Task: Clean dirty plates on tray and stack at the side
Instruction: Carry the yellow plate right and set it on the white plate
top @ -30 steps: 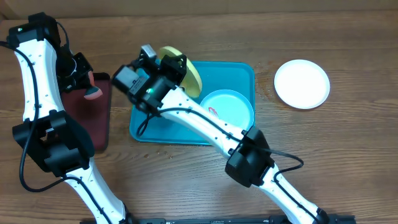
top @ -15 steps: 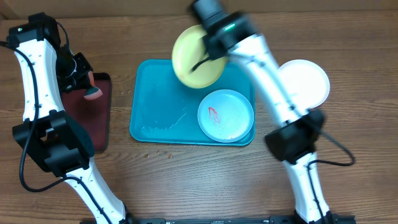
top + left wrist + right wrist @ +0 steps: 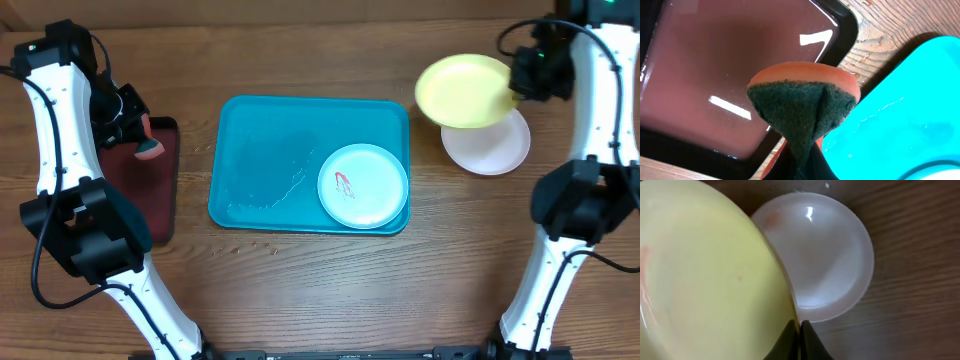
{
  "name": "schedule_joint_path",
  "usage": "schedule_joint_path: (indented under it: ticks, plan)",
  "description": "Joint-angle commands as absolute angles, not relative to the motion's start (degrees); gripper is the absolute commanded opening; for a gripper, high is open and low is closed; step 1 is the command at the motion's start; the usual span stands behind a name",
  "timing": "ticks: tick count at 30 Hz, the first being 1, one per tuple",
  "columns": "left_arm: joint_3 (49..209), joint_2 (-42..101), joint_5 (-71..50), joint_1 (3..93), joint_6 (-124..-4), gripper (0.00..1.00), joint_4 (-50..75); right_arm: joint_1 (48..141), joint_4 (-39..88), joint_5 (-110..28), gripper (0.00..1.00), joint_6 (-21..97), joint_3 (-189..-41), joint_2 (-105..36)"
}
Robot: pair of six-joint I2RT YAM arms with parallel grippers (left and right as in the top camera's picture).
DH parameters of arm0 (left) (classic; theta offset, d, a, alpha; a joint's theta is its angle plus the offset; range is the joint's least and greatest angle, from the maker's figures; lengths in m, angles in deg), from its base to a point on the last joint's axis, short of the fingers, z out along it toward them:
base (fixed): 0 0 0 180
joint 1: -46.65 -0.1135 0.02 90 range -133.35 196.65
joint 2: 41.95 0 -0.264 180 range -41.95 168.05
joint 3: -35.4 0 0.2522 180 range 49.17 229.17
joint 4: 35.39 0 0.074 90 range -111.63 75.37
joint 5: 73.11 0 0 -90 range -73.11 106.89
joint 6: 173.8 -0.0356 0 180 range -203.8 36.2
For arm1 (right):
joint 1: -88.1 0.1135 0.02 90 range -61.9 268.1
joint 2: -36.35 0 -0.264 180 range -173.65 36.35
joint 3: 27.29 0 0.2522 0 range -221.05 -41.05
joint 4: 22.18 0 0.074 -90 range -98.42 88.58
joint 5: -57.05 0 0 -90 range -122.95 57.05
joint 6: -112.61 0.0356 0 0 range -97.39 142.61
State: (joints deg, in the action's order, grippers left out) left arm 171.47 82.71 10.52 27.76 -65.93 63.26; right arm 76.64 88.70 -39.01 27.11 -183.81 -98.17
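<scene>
The mint-blue plate (image 3: 362, 186), bearing a red smear, lies in the teal tray (image 3: 260, 150) at its 4 o'clock corner. The white plate (image 3: 490, 148) rests on the table at 3 o'clock from the tray. The right gripper (image 3: 800, 330) is clamped on the rim of the yellow-green plate (image 3: 462, 92), which overlaps the white plate's 11 o'clock edge. At 9 o'clock, the left gripper (image 3: 800, 165) pinches a sponge (image 3: 802, 105) over the dark-red tray (image 3: 715, 75).
</scene>
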Motion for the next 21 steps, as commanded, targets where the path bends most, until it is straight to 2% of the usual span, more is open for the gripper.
schedule_joint_path:
  ticks: [1, 21]
  plan:
    - [172.3, 80.7, 11.1, 27.2, -66.0, 0.04, 63.2, 73.0, 88.7, -42.7, 0.04, 27.4, -180.7, -96.3]
    - [172.3, 80.7, 11.1, 27.2, -66.0, 0.04, 62.8, 70.2, 84.8, -37.0, 0.04, 27.2, -172.2, -96.3]
